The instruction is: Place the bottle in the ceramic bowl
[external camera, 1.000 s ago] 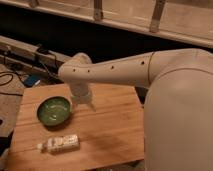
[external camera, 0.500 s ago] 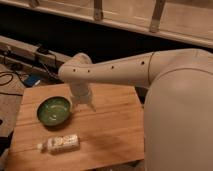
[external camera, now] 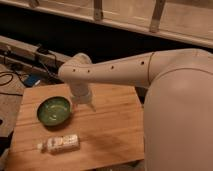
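One gap decides the coming move: the gap between the gripper (external camera: 84, 102) and the bottle (external camera: 60, 143). We see the gripper hanging from the bent arm (external camera: 115, 72) over the wooden table (external camera: 117, 132), just beside the right edge of the green bowl (external camera: 52, 111). It holds nothing, and we cannot tell how wide it stands. The bottle lies on its side near the front edge of the table, apart from the gripper, nearer the camera and a little to the left in the picture. It sits in front of the bowl without touching it. Its long axis runs roughly along that front edge, left to right across the view, with what looks like the cap at the left end. We judge the pick not yet begun — the gripper would have to come forward and down, then close across the bottle's narrow width, not along its length.
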`<state>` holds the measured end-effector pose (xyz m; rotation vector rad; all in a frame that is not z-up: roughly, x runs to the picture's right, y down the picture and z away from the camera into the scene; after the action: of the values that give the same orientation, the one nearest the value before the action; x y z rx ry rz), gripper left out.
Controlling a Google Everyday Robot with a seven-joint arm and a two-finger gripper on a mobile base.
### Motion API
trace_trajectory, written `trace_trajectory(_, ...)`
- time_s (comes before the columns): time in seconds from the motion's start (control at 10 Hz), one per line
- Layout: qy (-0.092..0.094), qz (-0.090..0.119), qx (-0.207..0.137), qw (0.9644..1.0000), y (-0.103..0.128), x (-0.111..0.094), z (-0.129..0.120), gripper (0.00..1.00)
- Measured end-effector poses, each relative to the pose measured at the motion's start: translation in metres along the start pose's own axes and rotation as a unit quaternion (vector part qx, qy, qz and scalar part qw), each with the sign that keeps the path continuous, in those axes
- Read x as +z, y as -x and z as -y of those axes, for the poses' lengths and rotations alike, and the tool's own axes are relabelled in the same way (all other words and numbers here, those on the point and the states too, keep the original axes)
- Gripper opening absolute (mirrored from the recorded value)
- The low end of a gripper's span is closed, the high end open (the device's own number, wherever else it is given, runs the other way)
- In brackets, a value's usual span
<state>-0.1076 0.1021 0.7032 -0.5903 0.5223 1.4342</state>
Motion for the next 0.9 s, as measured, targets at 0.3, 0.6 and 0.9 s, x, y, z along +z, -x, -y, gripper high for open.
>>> trace_trajectory(0.3, 0.0, 0.0, 0.0, 1.0, 0.0, 0.0, 0.0, 0.65)
trace_trajectory(0.6, 0.001, 0.0, -0.002, 1.0, 0.0, 0.0, 0.0, 0.65)
trace_trajectory(0.9, -0.014, -0.02, -0.091, 0.9955, -0.003, 0.001, -0.013, 0.65)
